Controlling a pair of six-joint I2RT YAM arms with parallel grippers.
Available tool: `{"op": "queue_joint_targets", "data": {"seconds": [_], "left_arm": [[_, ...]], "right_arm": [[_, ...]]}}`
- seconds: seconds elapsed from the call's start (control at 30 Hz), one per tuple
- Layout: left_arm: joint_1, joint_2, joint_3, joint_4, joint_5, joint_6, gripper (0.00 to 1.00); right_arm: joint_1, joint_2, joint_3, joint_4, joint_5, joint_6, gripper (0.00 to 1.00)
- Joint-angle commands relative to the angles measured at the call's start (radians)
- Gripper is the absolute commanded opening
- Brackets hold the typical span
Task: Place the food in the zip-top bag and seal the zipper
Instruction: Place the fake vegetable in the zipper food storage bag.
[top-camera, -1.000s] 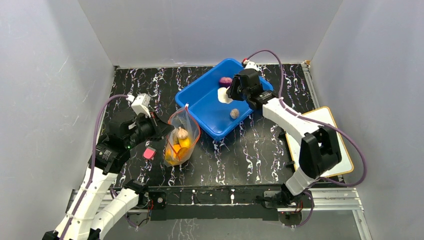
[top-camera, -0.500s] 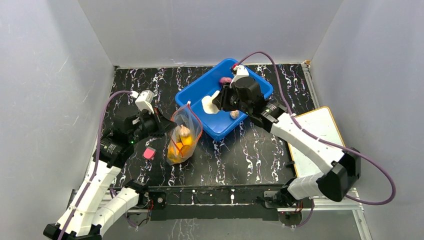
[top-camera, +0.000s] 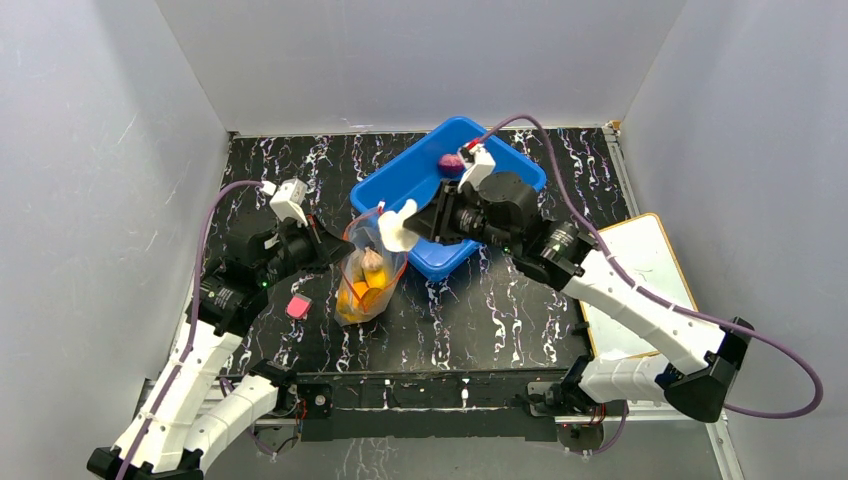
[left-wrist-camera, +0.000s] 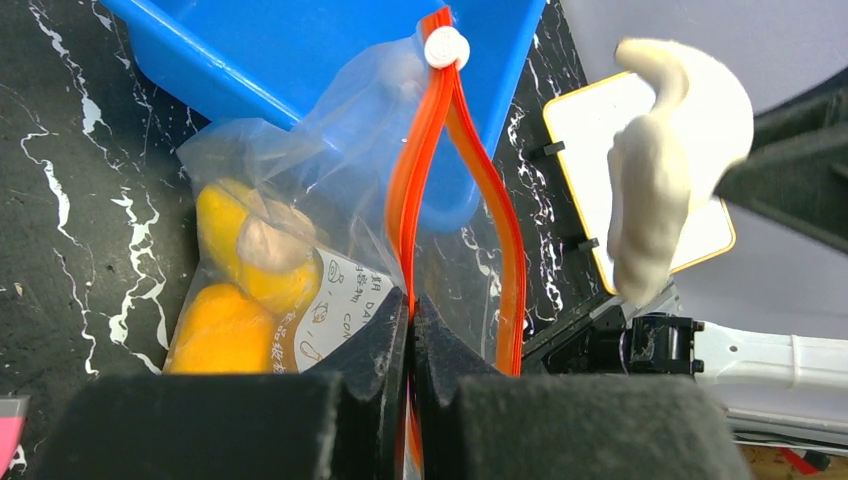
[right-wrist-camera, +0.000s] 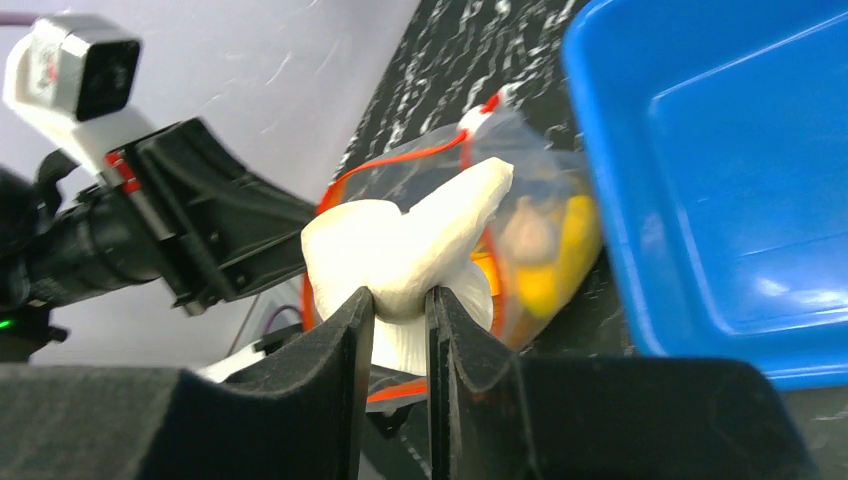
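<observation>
Left tool (left-wrist-camera: 410, 312) is pinching the zipper (left-wrist-camera: 408, 195) on the near lip of the zip-top bag (left-wrist-camera: 290, 180), jaws pressed together on it, and the mouth is gaping. Bag is hanging over the black marbled desk (top-camera: 500, 310), just beside the blue bin (top-camera: 400, 200). Right tool (right-wrist-camera: 400, 300) is pinching a white food piece (right-wrist-camera: 400, 245), hanging over the open mouth. Yellow and orange foods (left-wrist-camera: 225, 320) are sitting low inside the bag. Purple piece (top-camera: 451, 162) is lying at the bin's far end. Pink block (top-camera: 297, 306) is lying on the desk near the left arm.
</observation>
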Motion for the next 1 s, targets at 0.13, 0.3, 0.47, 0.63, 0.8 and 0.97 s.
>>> {"op": "queue_joint_targets", "data": {"seconds": [0.13, 0.3, 0.47, 0.63, 0.8, 0.97], "left_arm": [[-0.001, -0.034, -0.019, 0.076, 0.068, -0.038, 0.0], [-0.001, -0.043, -0.02, 0.079, 0.079, -0.054, 0.0], [-0.001, -0.057, -0.033, 0.085, 0.074, -0.065, 0.0], [-0.001, -0.058, -0.032, 0.078, 0.069, -0.061, 0.0], [-0.002, -0.072, -0.035, 0.067, 0.059, -0.058, 0.0], [-0.001, -0.081, -0.044, 0.053, 0.054, -0.05, 0.0]], "right_arm": [[0.125, 0.043, -0.003, 0.145, -0.017, 0.086, 0.22], [0.132, 0.075, -0.029, 0.143, 0.016, 0.077, 0.22], [0.132, 0.125, -0.038, 0.119, 0.005, 0.023, 0.24], [0.132, 0.146, -0.064, 0.132, 0.004, 0.027, 0.25], [0.132, 0.169, -0.065, 0.113, 0.0, 0.021, 0.26], [0.132, 0.162, -0.022, 0.068, -0.014, -0.012, 0.36]]}}
